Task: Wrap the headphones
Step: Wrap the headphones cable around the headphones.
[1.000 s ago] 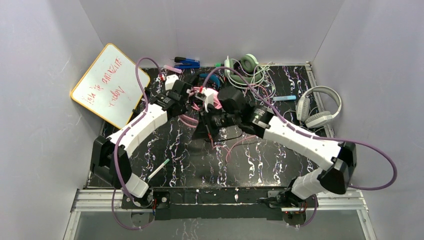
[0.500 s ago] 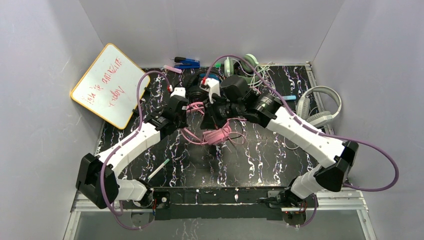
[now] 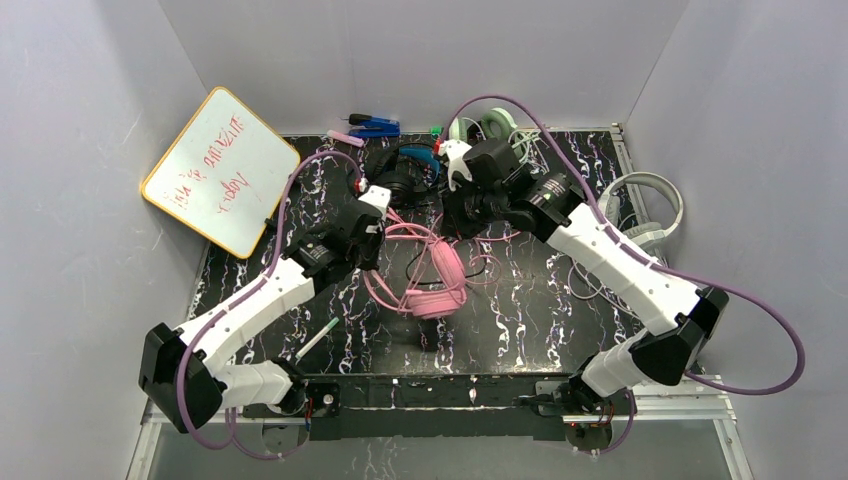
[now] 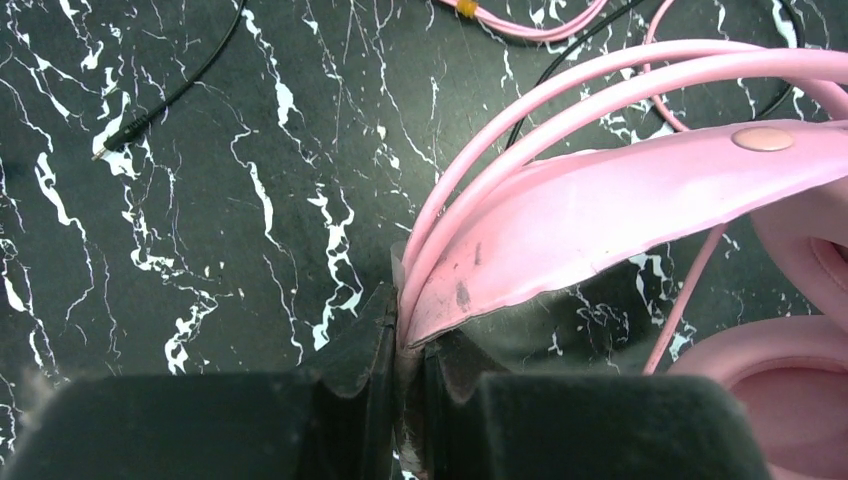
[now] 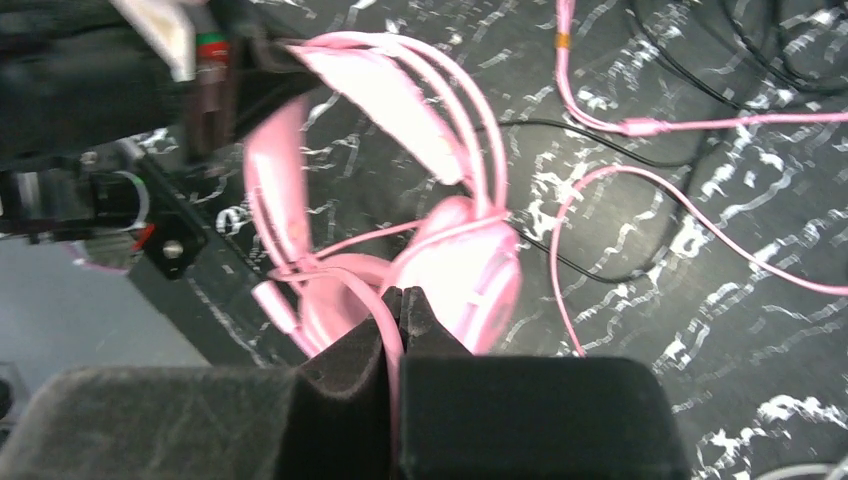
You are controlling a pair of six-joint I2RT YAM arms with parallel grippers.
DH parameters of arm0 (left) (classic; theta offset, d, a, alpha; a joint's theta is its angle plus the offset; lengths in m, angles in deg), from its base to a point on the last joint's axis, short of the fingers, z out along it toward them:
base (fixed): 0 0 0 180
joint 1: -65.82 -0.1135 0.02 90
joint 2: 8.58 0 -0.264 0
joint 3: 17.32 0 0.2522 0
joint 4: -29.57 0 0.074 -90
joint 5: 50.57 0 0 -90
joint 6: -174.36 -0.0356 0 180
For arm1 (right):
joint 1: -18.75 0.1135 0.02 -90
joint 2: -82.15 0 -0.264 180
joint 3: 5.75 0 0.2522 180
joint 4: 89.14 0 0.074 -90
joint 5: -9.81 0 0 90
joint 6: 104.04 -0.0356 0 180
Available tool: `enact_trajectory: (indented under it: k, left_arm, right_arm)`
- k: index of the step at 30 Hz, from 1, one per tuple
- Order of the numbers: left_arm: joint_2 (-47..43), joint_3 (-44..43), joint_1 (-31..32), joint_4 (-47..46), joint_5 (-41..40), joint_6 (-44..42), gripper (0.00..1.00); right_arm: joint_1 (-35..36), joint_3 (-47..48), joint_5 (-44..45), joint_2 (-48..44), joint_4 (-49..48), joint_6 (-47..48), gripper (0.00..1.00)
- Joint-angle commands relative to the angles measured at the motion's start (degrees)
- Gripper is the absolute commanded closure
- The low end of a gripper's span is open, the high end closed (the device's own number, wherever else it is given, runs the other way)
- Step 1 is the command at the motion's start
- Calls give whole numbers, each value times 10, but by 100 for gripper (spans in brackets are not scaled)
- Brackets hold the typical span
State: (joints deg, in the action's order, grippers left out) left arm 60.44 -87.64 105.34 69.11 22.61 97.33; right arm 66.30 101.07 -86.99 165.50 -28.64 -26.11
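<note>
Both arms have drawn apart, baring the pink headphones (image 3: 435,285) in the middle of the table (image 3: 560,320), left tool (image 4: 405,340) clenched on their headband (image 4: 620,200), right tool (image 5: 397,305) pinching their pink cord (image 5: 680,124) farther back; wrapping looks barely begun.

A whiteboard (image 3: 218,170) is leaning at the table's (image 3: 520,320) far-left corner, a pink pen (image 3: 372,126) lying along its far edge, and a green-tipped pen (image 3: 315,340) lying toward its near-left corner.
</note>
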Motion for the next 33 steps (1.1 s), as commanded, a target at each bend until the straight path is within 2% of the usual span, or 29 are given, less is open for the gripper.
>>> enact_trajectory:
  k: [1, 4, 7, 13, 14, 17, 20, 25, 28, 33]
  left_arm:
    - [-29, -30, 10, 33, 27, -9, 100]
    - [-42, -36, 10, 46, 55, -11, 100]
    - [-64, -39, 10, 56, 121, -33, 100]
    - [-115, -50, 11, 77, 166, -10, 100]
    - [-117, -59, 11, 85, 168, 1, 100]
    - [-107, -111, 10, 129, 168, 63, 100]
    - [-89, -179, 10, 160, 206, 127, 100]
    - [-66, -272, 10, 150, 260, 219, 100]
    - [-54, -330, 11, 149, 247, 270, 100]
    - [-53, -363, 11, 114, 219, 349, 100]
  right_arm:
    - [-8, 33, 111, 6, 36, 18, 92]
    - [-17, 14, 142, 8, 32, 18, 90]
    - [-38, -13, 132, 10, 19, 18, 85]
    - [-93, -84, 34, -16, -47, 17, 82]
    - [-100, -98, 19, -21, -61, 16, 78]
    - [-116, -145, -41, -36, -106, 17, 79]
    - [-123, -225, -115, -65, -205, 14, 83]
    - [-123, -325, -176, -116, -356, -14, 80]
    - [-123, -369, -201, -141, -432, -35, 77]
    - [-123, -460, -247, -188, -593, -74, 75]
